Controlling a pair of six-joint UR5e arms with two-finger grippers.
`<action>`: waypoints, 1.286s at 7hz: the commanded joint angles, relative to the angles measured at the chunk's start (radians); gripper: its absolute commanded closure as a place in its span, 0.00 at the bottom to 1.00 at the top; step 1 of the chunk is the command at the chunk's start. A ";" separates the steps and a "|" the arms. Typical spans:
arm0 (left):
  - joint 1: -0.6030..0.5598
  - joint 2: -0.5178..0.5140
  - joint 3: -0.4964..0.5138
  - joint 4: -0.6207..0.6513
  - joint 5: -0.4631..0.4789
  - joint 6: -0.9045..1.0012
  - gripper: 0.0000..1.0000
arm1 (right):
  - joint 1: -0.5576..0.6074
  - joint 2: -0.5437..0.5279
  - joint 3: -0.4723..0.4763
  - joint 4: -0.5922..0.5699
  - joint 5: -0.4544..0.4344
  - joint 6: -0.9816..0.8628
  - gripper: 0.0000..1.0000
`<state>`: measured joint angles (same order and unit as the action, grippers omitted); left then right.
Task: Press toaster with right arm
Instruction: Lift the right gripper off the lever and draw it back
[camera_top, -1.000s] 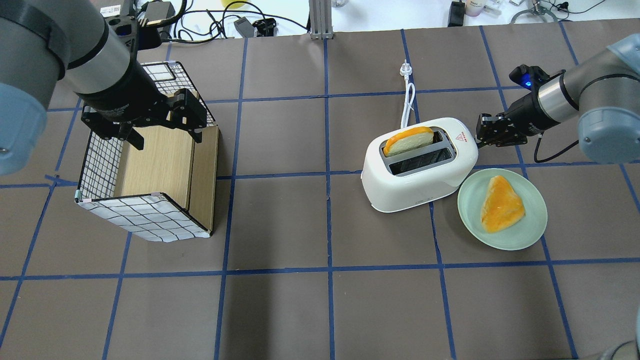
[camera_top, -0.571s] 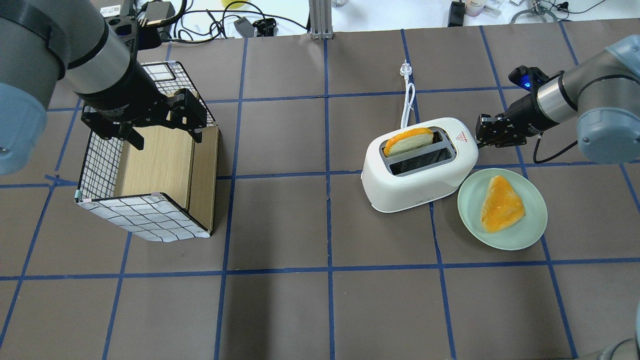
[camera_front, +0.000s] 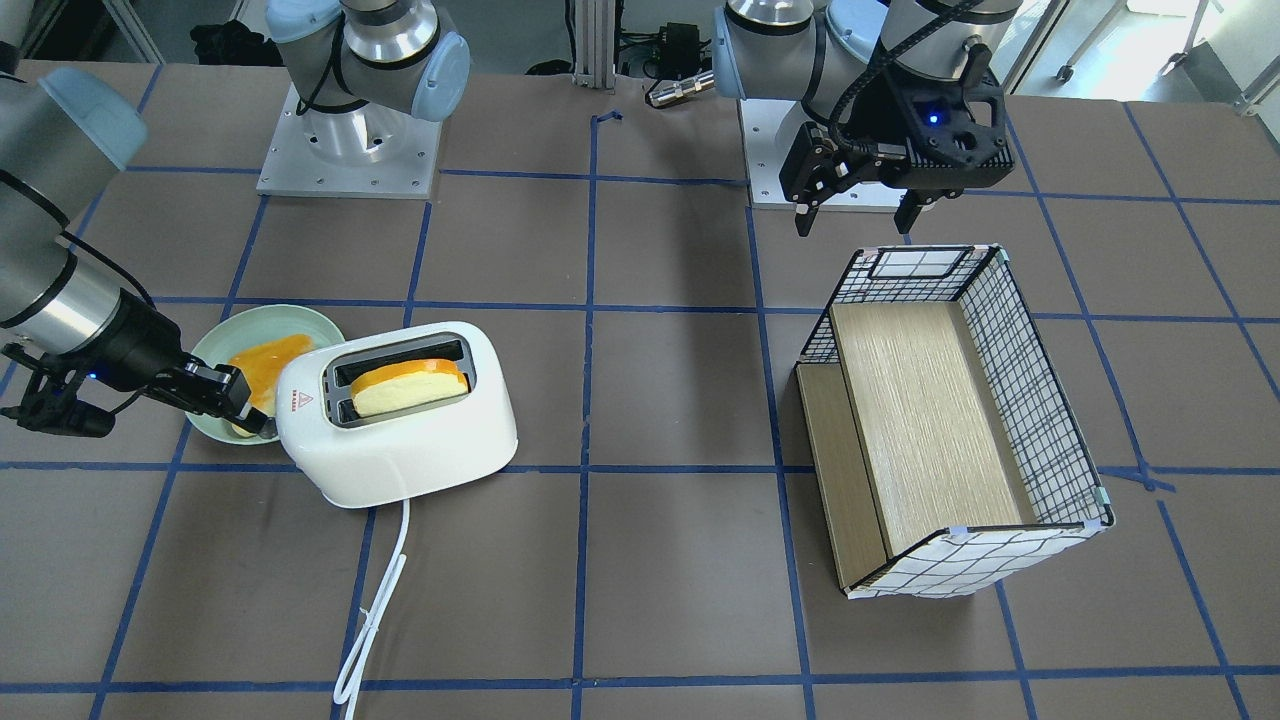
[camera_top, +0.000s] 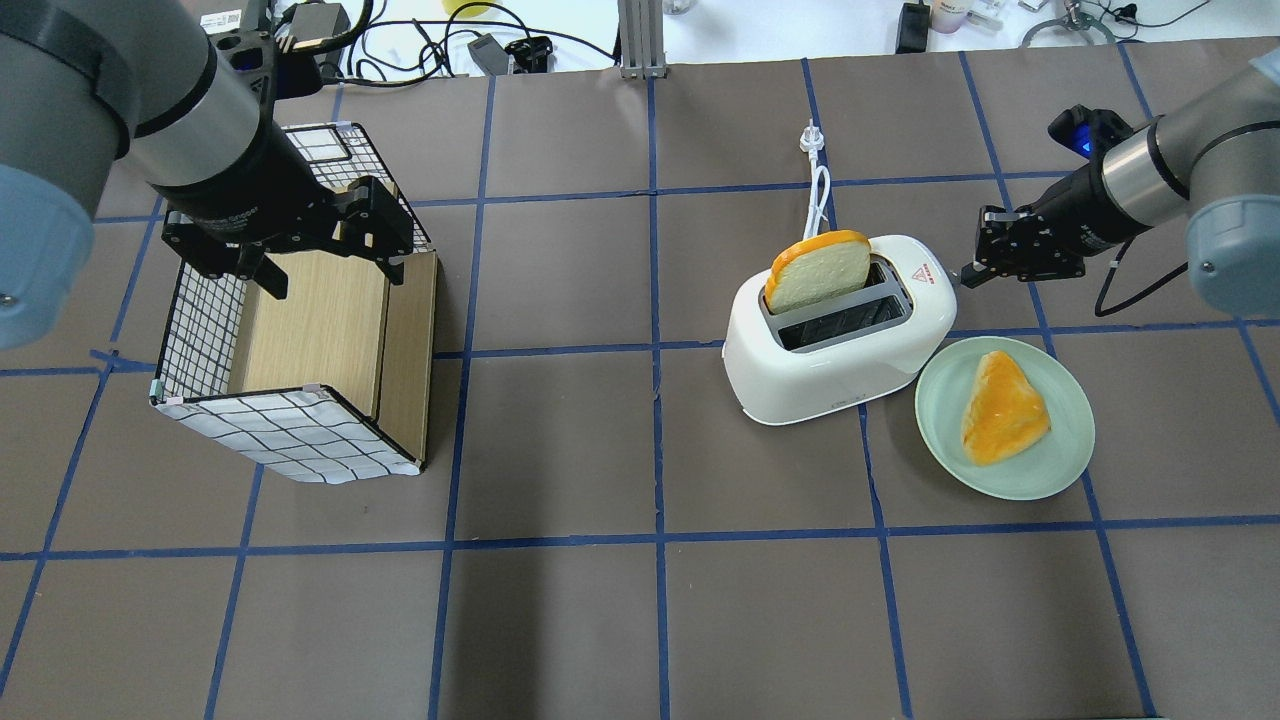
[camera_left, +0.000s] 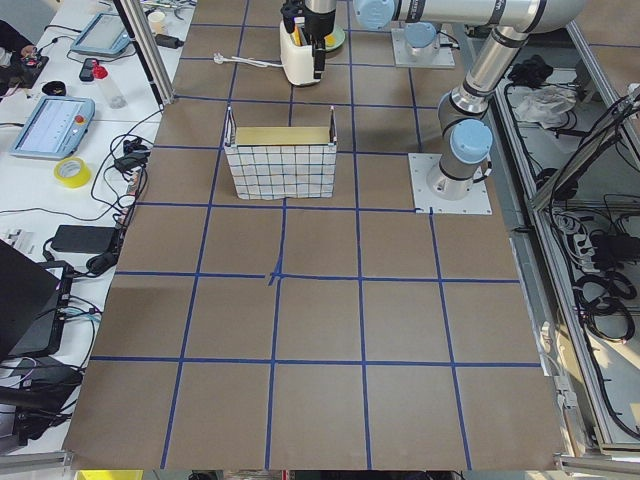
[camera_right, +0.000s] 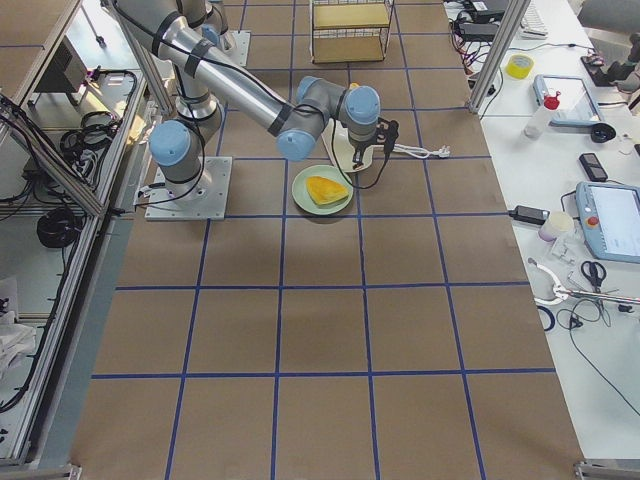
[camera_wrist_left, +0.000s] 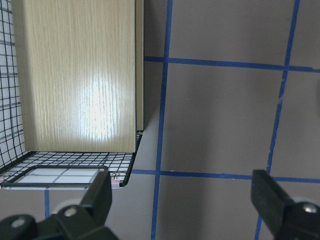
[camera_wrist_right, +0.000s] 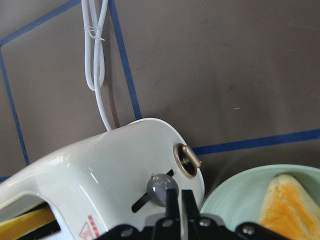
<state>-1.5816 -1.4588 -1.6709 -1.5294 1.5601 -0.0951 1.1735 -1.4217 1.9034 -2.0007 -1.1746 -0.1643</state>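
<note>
The white toaster (camera_top: 840, 350) stands right of centre, a slice of bread (camera_top: 818, 270) standing high out of its far slot. My right gripper (camera_top: 972, 271) is shut and empty, its tips at the toaster's right end. In the right wrist view the closed fingertips (camera_wrist_right: 175, 197) sit just under the grey lever knob (camera_wrist_right: 161, 184); I cannot tell if they touch it. The toaster also shows in the front view (camera_front: 400, 450). My left gripper (camera_top: 335, 278) is open and empty above the checked box's (camera_top: 290, 435) near end.
A green plate (camera_top: 1060, 450) with an orange-topped bread slice (camera_top: 1003, 408) lies against the toaster's near right corner. The white cord (camera_top: 818, 200) runs away from the toaster to the far side. The wood-lined box lies tipped on its side at the left.
The bread slice has risen out of the toaster slot. My right gripper has drawn up and slightly to the right, away from the toaster's end. The left arm has not moved.
</note>
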 joint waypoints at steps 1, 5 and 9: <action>0.000 0.000 0.000 0.000 0.000 0.000 0.00 | 0.000 -0.064 -0.004 0.057 -0.045 0.009 0.19; 0.000 0.000 -0.001 0.000 0.000 0.000 0.00 | 0.018 -0.132 -0.203 0.322 -0.272 0.034 0.00; 0.000 0.000 -0.001 0.000 -0.002 0.000 0.00 | 0.266 -0.157 -0.254 0.388 -0.359 0.227 0.00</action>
<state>-1.5816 -1.4588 -1.6719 -1.5294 1.5597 -0.0951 1.3535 -1.5767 1.6530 -1.6152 -1.5239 -0.0064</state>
